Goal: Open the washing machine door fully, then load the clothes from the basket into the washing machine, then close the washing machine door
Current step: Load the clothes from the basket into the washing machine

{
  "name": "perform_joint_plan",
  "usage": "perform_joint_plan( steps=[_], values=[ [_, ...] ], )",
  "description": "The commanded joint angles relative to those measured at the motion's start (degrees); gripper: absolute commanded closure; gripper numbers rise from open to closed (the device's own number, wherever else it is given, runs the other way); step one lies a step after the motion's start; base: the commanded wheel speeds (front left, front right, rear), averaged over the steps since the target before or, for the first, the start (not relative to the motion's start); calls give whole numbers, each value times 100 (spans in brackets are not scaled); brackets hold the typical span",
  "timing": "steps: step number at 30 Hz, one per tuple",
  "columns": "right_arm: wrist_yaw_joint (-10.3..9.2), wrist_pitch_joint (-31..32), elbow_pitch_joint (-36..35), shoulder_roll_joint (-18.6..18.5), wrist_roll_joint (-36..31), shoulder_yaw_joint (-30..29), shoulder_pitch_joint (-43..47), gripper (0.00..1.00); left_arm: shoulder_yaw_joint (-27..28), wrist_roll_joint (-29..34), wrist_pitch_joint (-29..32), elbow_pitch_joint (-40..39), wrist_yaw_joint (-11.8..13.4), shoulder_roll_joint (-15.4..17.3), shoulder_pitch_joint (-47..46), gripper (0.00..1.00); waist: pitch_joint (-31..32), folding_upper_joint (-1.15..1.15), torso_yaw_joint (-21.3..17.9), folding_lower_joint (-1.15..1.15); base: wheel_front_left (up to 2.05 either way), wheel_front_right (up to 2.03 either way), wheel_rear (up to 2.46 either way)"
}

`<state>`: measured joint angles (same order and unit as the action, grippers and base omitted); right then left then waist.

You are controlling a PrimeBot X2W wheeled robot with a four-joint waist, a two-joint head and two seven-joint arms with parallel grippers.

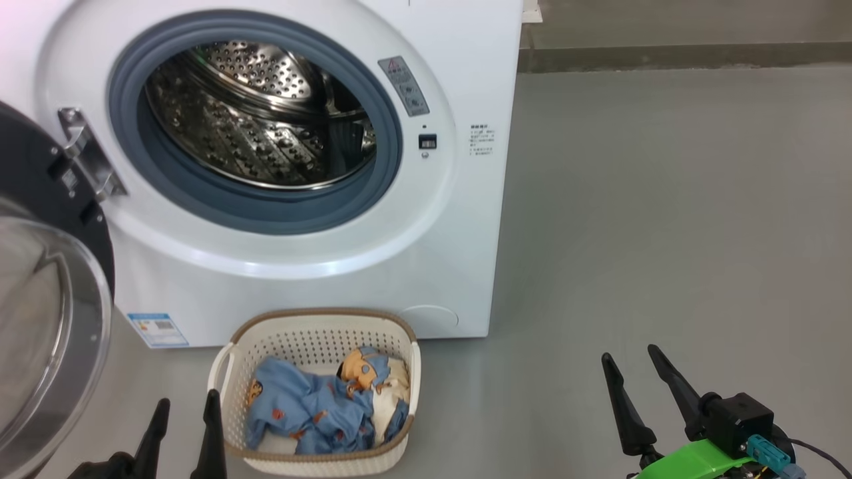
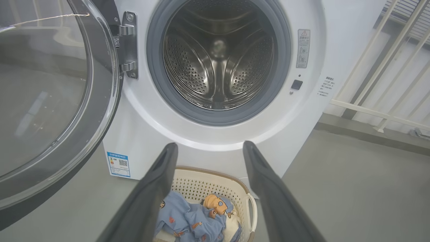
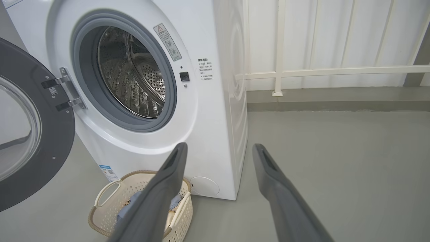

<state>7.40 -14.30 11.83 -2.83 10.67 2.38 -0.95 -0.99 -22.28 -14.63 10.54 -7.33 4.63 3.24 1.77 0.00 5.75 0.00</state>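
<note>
the door (image 1: 40,299) is standing open for you; the clothes (image 1: 313,406) are lying in the basket (image 1: 313,339) before the machine (image 1: 299,279), not yet loaded. your left claw (image 1: 188,399) and right claw (image 1: 629,352) are hanging spread, empty.

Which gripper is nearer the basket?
The left gripper, right beside the basket's left handle; the right gripper is well off to the other side over bare floor.

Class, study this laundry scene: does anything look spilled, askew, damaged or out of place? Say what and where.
Nothing much stands out. The door hangs open, the drum is empty, and the clothes lie heaped inside the basket, none over its rim. Only a thin pale thread across the door's glass looks odd.
</note>
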Motion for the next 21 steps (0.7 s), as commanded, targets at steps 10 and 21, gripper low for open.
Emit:
perform_joint_plan(
  steps=[10, 21],
  values=[
    [9, -70, -97, -5, 14, 189, -66, 0, 250, 179, -37, -100, -10, 34, -203, 0, 14, 0, 29, 0, 49, -49, 0],
    [9, -70, -95, -5, 9, 201, -69, 0, 156, 200, -37, -48, -14, 43, -195, 0, 1, 0, 33, 0, 0, 0, 0]
  ],
)
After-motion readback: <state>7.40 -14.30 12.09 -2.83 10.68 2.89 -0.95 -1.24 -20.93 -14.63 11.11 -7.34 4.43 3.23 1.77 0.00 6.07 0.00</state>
